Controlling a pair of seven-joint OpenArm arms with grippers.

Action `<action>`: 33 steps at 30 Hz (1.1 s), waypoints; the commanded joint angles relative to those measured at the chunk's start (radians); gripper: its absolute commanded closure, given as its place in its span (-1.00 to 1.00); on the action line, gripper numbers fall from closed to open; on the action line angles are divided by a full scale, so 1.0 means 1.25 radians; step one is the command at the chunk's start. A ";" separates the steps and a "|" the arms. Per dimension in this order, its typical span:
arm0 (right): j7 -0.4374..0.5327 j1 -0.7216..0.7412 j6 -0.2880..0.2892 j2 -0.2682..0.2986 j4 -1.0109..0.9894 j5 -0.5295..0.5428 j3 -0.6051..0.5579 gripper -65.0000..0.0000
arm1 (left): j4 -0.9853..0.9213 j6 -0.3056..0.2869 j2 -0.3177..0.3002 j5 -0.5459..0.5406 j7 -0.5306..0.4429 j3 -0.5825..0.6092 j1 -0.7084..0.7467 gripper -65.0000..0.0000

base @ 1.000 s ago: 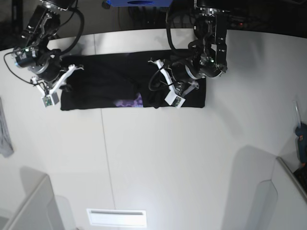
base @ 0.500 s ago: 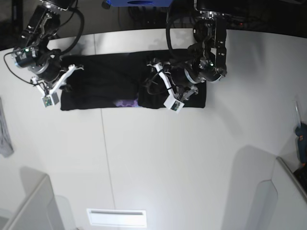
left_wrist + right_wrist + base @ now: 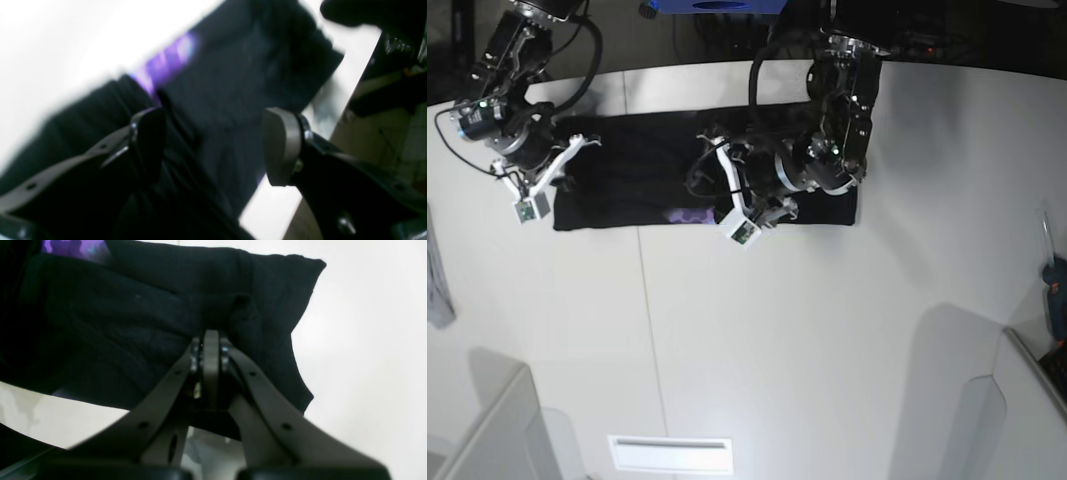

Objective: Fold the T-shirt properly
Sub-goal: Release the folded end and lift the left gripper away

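on the left of your base view the right hand (image 3: 562,170) is pinched together in the air above the left end of the t-shirt (image 3: 627,170), a black band lying flat across the far part of the white desk (image 3: 757,330). further right, your left hand (image 3: 213,146) hangs over the shirt's middle, fingers apart, gripping nothing.

It looked like a robotics lab: two cabled arms (image 3: 827,120) were mounted at the far edge of a bare white table (image 3: 777,330).

Bare table (image 3: 777,330) seemingly below T-shirt (image 3: 627,170)
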 commanded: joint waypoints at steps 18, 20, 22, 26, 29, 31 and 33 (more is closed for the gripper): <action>0.010 0.035 0.002 0.010 0.016 0.017 0.007 0.66 | 0.117 -0.001 -0.235 -0.243 -0.014 -0.389 0.102 1.00; 0.010 0.035 0.002 0.008 0.016 0.017 0.007 0.30 | 0.117 -0.001 -0.244 -0.243 -0.014 -0.398 0.118 1.00; 0.016 0.037 0.002 0.007 0.016 0.017 0.005 0.22 | 0.120 -0.001 -0.241 -0.243 -0.012 -0.384 0.124 1.00; 0.011 0.053 0.002 0.007 0.012 0.017 0.006 0.78 | 0.116 0.018 -0.239 -0.238 -0.012 -0.265 0.116 1.00; 0.011 0.057 0.001 0.007 0.012 0.017 0.007 1.00 | 0.114 0.117 -0.238 -0.239 -0.014 -0.157 0.088 1.00; 0.011 0.058 0.001 0.007 0.012 0.017 0.007 1.00 | 0.096 0.187 -0.230 -0.243 -0.014 -0.092 0.062 1.00; 0.011 0.056 0.001 0.007 0.012 0.017 0.007 1.00 | 0.066 0.245 -0.215 -0.244 -0.012 -0.043 0.032 1.00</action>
